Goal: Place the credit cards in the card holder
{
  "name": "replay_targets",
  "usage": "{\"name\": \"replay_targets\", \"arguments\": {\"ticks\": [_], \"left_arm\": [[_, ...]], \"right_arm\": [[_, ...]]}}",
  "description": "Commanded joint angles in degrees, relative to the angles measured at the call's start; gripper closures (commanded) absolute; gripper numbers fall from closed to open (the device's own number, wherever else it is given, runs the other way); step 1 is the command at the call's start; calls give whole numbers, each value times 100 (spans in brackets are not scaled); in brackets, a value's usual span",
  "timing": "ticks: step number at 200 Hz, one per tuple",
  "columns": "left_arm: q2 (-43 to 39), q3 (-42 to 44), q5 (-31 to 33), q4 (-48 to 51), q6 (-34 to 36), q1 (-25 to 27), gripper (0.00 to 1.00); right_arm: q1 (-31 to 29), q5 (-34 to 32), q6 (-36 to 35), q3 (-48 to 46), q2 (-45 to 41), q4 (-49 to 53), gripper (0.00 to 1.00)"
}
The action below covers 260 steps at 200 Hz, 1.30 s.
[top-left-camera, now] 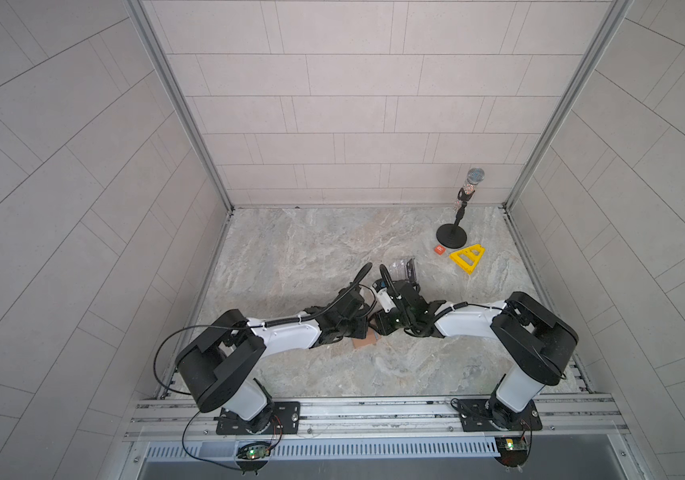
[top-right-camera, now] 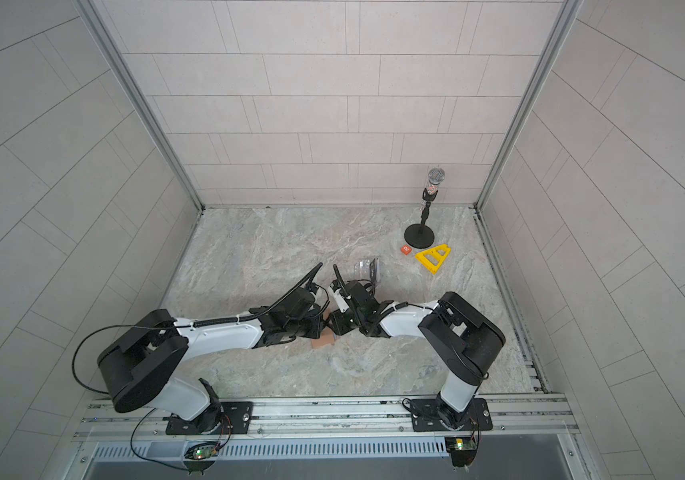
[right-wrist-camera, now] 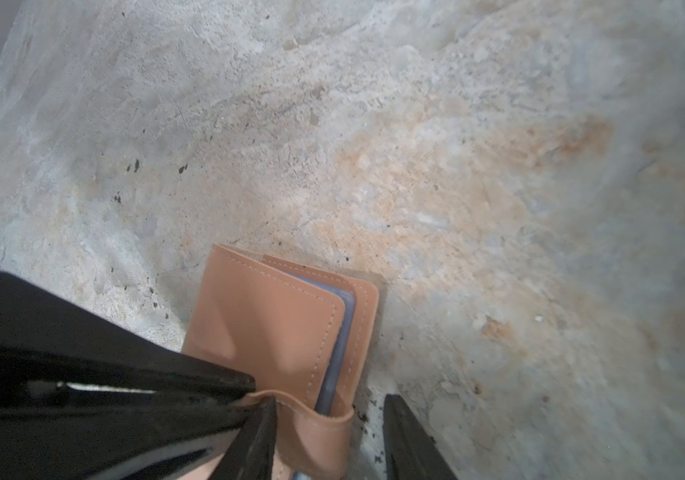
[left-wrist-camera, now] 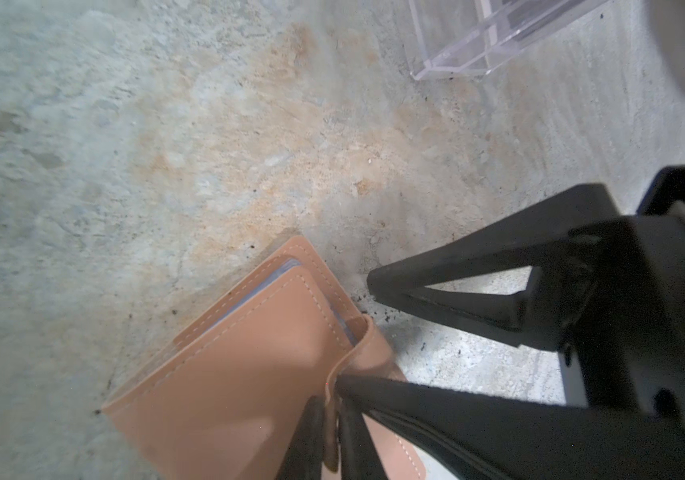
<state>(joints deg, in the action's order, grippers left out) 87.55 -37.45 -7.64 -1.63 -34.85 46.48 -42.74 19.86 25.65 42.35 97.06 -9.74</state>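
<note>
angled inward nose to nose, left jaws pinch the card holder (left-wrist-camera: 249,365) tab (right-wrist-camera: 315,428), right jaws spread.

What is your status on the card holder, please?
Left gripper shut on card holder at snap tab. Right gripper open, astride tab. Credit cards inside, edges showing. Clear plastic box aside.

Both top views are looking steeply down from high above the near edge, side by side, taking in the whole table (top-left-camera: 332,249). Each wrist camera is looking down close over the table, both sharing the holder (left-wrist-camera: 241,374) from opposing sides
</note>
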Motion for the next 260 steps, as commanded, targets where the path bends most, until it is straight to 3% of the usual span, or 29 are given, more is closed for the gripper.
{"name": "replay_targets", "arguments": {"ticks": [1, 51, 154, 211, 234, 260], "left_arm": [[46, 148, 580, 1049, 189, -7, 83], [-1, 159, 666, 1103, 222, 21, 80], [1, 326, 862, 1068, 101, 54, 85], [-189, 292, 963, 1114, 24, 52, 79], [-298, 291, 984, 1112, -3, 53, 70], [-361, 293, 991, 1086, -25, 54, 69]], "right_arm": [[-120, -73, -50, -271, 419, 1321, 55], [-147, -87, -69, -245, 446, 1352, 55], [-233, -122, -86, -139, 507, 1435, 55], [-235, 96, -10, -164, 461, 1274, 54], [-235, 224, 53, -192, 441, 1146, 53], [-226, 370, 130, -209, 445, 999, 52]]}}
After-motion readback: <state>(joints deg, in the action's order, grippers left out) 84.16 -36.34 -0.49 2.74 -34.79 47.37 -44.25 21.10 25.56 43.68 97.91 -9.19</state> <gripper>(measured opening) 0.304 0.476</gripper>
